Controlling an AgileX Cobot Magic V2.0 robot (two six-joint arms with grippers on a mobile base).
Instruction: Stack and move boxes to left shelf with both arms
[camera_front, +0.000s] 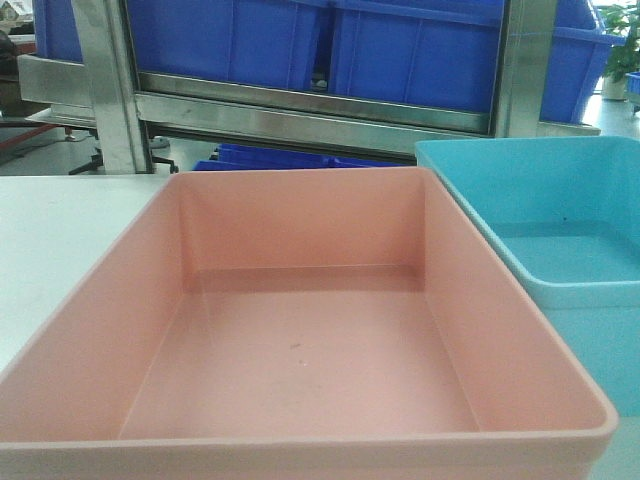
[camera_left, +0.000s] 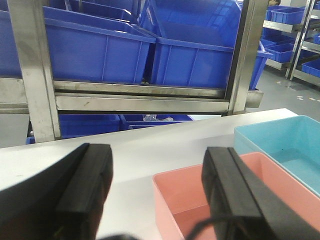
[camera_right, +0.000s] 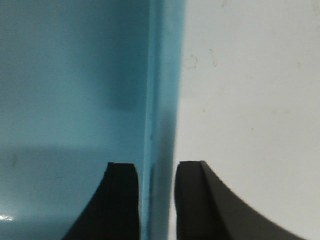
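Observation:
The salmon pink box (camera_front: 300, 340) sits nearest on the white table, and the light blue box (camera_front: 560, 250) stands against its right side. In the left wrist view my left gripper (camera_left: 157, 155) hangs open above the table. Its right finger is over the near left part of the pink box (camera_left: 185, 200), holding nothing. In the right wrist view my right gripper (camera_right: 156, 167) straddles the right wall of the blue box (camera_right: 75, 75). One finger is inside, one is outside, and they are pressed close low on the wall. I cannot tell which level of the steel rack (camera_front: 300, 110) is the left shelf.
Behind the white table (camera_front: 60, 230) the rack carries large dark blue bins (camera_front: 230, 40), with more below (camera_front: 270, 157). A steel upright (camera_front: 105, 90) stands at the back left. Further racks with blue bins (camera_left: 285, 30) show at the right.

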